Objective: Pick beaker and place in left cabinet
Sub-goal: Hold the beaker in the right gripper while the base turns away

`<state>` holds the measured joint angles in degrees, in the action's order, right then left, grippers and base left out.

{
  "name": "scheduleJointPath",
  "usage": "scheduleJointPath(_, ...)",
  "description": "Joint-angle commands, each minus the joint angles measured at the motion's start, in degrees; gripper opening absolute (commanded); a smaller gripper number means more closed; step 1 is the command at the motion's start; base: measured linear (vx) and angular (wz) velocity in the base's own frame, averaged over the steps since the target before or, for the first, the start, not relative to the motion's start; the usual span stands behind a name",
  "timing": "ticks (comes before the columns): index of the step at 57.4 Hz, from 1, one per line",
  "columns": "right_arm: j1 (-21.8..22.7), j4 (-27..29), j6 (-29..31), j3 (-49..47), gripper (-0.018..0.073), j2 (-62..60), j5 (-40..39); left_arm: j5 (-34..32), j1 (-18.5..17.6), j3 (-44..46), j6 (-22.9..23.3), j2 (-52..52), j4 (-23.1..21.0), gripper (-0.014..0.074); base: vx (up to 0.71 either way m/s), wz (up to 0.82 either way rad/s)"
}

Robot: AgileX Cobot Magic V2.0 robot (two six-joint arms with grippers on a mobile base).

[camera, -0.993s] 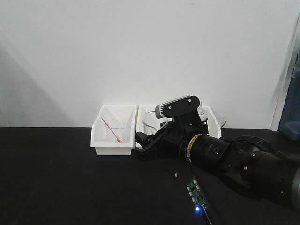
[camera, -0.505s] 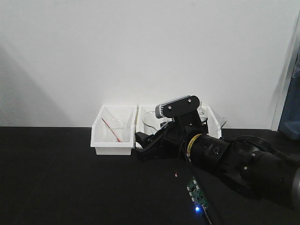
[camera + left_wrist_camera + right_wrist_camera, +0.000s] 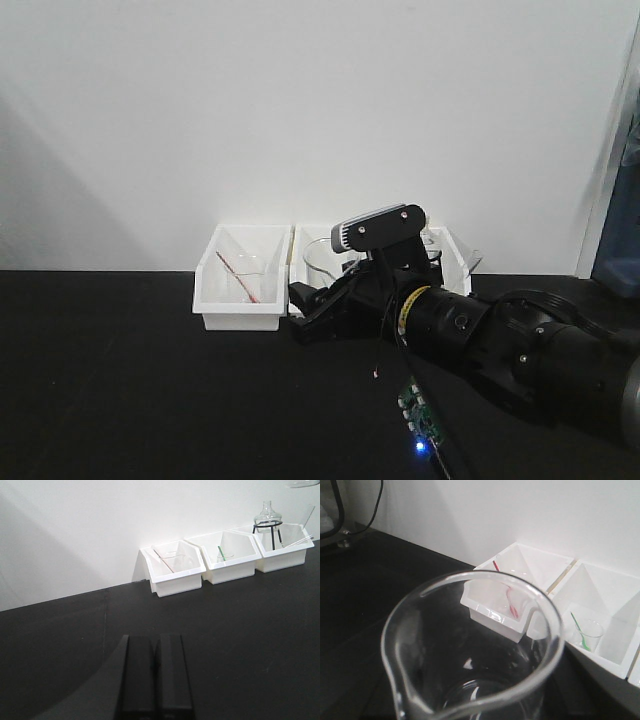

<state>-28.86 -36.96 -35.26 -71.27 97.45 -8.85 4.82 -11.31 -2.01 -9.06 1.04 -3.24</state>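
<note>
Holding the beaker [image 3: 470, 650], apparently, in the right fingers [image 3: 310, 305], just off the white bins [image 3: 177, 577] at the far edge of the table [image 3: 240, 640]. Pressed together and empty, the left fingers [image 3: 137, 675]. Pick looks done; left cabinet out of view, carry and placement to come.

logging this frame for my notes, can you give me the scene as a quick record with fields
table: black
bins: three, white, in a row at the back
beaker: clear glass, close under the right wrist camera, in front of the bins
right end effector: at the beaker; grip hidden
left end effector: shut, empty, away from the bins
cabinet: not in view
</note>
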Motion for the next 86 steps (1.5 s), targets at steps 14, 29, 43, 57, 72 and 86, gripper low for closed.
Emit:
scheduleJointPath(14, 0.34, 0.07, 0.25, -2.07, 0.0208, -2.76, -3.85, -4.82, -0.32, 1.51, 0.14, 0.61, -0.27, -0.0006, -0.03, -0.03)
scheduleJointPath(29, 0.34, 0.07, 0.25, -2.07, 0.0208, -2.76, -3.85, -4.82, -0.32, 1.51, 0.14, 0.61, -0.27, -0.0006, -0.09, -0.05)
scheduleJointPath(43, 0.34, 0.07, 0.25, -2.07, 0.0208, -2.76, -3.85, -4.82, -0.32, 1.51, 0.14, 0.61, -0.27, -0.0006, -0.13, 0.04)
scheduleJointPath(57, 0.34, 0.07, 0.25, -2.07, 0.0208, -2.76, -3.85, -4.82, -0.32, 1.51, 0.14, 0.61, -0.27, -0.0006, -0.17, 0.13)
scheduleJointPath(72, 0.34, 0.07, 0.25, -2.07, 0.0208, -2.77, -3.63, -4.82, -0.32, 1.51, 0.14, 0.61, -0.27, -0.0006, -0.21, 0.07)
scheduleJointPath(86, 0.34, 0.07, 0.25, -2.07, 0.0208, -2.77, -3.68, -4.82, -0.32, 1.51, 0.14, 0.61, -0.27, -0.0006, -0.20, 0.08)
